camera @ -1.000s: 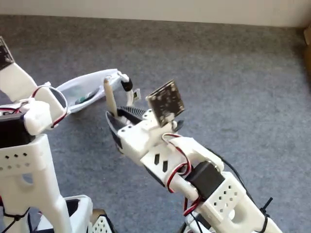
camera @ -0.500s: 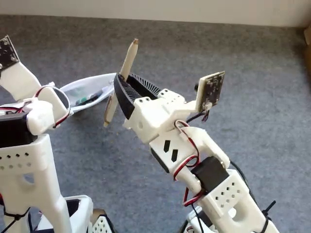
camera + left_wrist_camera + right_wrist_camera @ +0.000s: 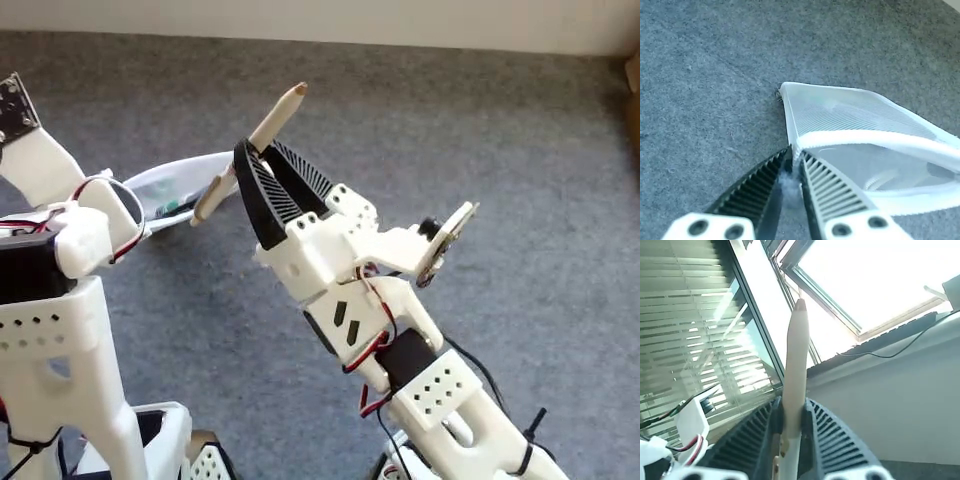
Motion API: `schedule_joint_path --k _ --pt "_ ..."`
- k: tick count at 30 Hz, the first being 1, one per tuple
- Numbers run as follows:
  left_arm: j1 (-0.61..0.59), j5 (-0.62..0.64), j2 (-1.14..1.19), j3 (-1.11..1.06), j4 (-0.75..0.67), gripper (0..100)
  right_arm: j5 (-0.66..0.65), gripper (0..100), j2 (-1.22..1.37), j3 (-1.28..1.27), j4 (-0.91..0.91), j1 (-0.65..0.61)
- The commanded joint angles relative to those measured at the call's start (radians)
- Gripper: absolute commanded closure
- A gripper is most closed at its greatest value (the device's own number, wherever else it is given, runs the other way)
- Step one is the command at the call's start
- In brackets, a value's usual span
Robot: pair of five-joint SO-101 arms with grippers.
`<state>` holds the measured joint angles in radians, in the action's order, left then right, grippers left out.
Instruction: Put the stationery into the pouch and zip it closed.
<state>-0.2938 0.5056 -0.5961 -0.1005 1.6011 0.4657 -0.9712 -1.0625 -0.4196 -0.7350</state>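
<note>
- We see one pouch, white mesh, held above the grey carpet. Its mouth gapes toward the right arm.
- Something dark with a touch of green already lies inside the pouch. We cannot tell whether it is one piece or more.
- The left gripper has its jaws pressed together on the pouch's rim at one end, and that holds the mouth open.
- There is one pen, cream-coloured, held above the carpet on a slant. Its lower end is near the pouch's mouth and its tip points up and away.
- The right gripper is clamped around the pen partway along its shaft. The right wrist view shows the pen squeezed between both ribbed jaws.
- We judge the step in hand to be loading: the pen is lifted but not yet in the pouch, and the zip is not yet closed.
- Next, we think the pen's lower end must be lined up with the mouth and slid in along the pouch's length before the jaws let go. The left gripper should hold the rim steady meanwhile.
- In all we count one pouch, one pen and two arms.
</note>
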Motion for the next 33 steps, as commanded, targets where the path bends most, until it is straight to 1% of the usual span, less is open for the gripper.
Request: schedule_joint_path --k 1,5,10,14,18,22,25,33 --pt "0.010 -0.006 -0.002 -0.007 0.005 99 0.008 99.3 0.067 0.025 -0.051 0.013" --pt "0.007 -0.006 -0.002 -0.007 0.005 99 0.006 99.3 0.216 0.093 -0.140 0.015" --pt "0.007 -0.006 -0.002 -0.007 0.005 99 0.006 99.3 0.337 0.137 -0.179 0.015" --pt "0.007 -0.008 -0.002 -0.007 0.005 99 0.006 99.3 0.343 0.140 -0.180 0.019" --pt "0.007 -0.008 -0.002 -0.007 0.005 99 -0.031 99.3 0.285 0.196 -0.176 0.058" --pt "0.007 -0.008 -0.001 -0.008 0.005 99 -0.035 99.3 0.272 0.234 -0.174 0.053" --pt "0.007 -0.008 -0.001 -0.019 0.002 99 -0.035 99.3 0.315 0.248 -0.179 0.051" --pt "0.007 -0.008 -0.001 -0.027 -0.002 99 -0.035 99.3 0.527 0.389 -0.180 0.053"
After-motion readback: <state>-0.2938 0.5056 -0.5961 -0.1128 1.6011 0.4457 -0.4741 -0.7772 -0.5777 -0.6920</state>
